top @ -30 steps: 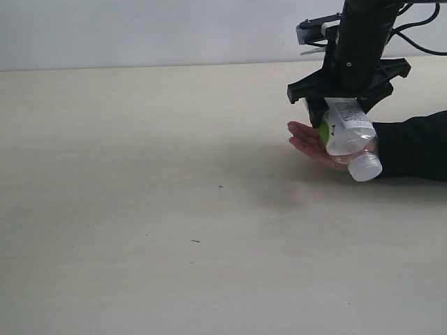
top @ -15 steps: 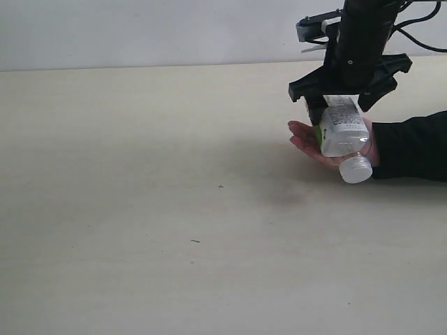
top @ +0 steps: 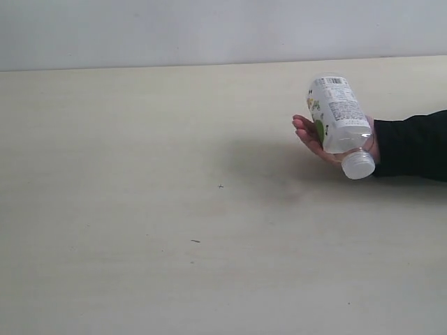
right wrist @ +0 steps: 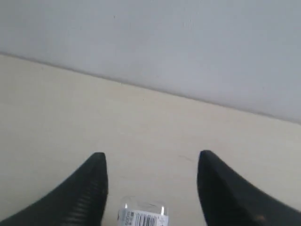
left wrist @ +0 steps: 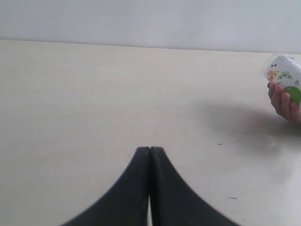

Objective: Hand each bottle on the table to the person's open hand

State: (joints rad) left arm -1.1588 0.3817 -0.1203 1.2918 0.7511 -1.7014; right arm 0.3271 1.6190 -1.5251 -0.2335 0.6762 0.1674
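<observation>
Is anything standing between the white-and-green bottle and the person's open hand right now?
Nothing visible does. The bottle rests in the person's open hand, tilted with its cap lowest. The robot's right hand is open and not touching the bottle.

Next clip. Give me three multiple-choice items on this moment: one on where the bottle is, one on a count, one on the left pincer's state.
1. Where in the exterior view is the bottle?
A) far left
B) at the right, in the person's hand
C) middle foreground

2. How many bottles show in that view?
A) four
B) two
C) one

3. How is the left pincer?
A) shut, empty
B) wide open
C) shut on the bottle

Key: 1 B, it lies tilted on the palm at the right side; 2 C, no other bottle is in view; 3 A, it is closed tip to tip with nothing between.
</observation>
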